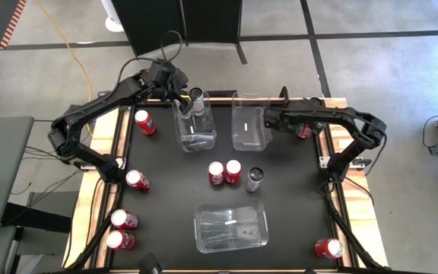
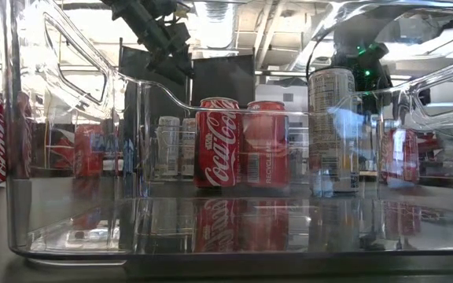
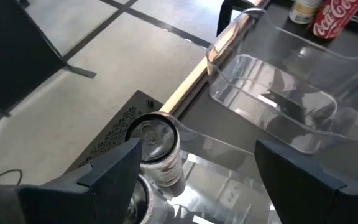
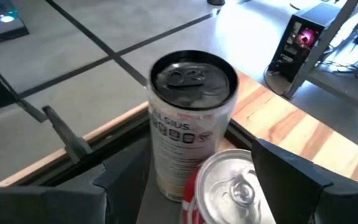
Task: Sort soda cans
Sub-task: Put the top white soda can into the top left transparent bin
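Note:
Several red soda cans stand on the black table: a pair (image 1: 225, 173) in the middle next to a silver-grey can (image 1: 255, 180), others along the left edge (image 1: 137, 180) and one at the near right (image 1: 328, 248). My left gripper (image 1: 182, 97) (image 3: 197, 162) hangs open over the far left clear bin (image 1: 195, 125); a silver-grey can (image 3: 157, 149) stands upright in it beside one finger. My right gripper (image 1: 295, 123) (image 4: 201, 158) is open at the far right edge, its fingers on either side of a red can (image 4: 229, 186). An upright silver-grey can (image 4: 188, 118) stands just beyond it.
A second clear bin (image 1: 251, 122) stands at the far middle and a third (image 1: 231, 226) near the front edge. The table has a raised wooden rim (image 4: 303, 137) right behind the right-hand cans. Cables and floor lie beyond the far edge.

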You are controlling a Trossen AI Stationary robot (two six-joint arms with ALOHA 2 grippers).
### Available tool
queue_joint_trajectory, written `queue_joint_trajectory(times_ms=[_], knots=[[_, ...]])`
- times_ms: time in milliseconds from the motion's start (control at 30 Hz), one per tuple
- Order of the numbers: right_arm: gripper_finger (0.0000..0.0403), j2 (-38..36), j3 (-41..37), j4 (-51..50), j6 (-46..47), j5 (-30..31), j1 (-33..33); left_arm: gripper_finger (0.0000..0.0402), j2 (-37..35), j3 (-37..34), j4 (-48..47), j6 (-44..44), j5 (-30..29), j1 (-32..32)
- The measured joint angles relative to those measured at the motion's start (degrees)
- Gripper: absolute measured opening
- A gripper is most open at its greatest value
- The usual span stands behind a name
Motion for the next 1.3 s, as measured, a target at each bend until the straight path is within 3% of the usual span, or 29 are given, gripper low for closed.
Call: queue_joint_trajectory(times_ms=[200,433,900,1300], knots=[[0.0296,0.02,-1.04,1.22,-0.46,0.09,-1.48,0.0309,0.0,0.0,0.0,-0.22,-1.62,0.0],[0.0296,0.02,-1.04,1.37,-1.64,4.44,-2.68,0.0309,0.0,0.0,0.09,-0.22,-2.93,0.0],[0.0296,0.02,-1.04,1.23,-2.76,3.81,-3.93,0.0309,0.0,-0.01,1.28,2.17,-4.16,0.0],[0.0296,0.04,-1.04,1.41,-4.17,1.84,-1.0,0.0309,0.0,-0.02,3.22,2.89,-4.94,0.13]])
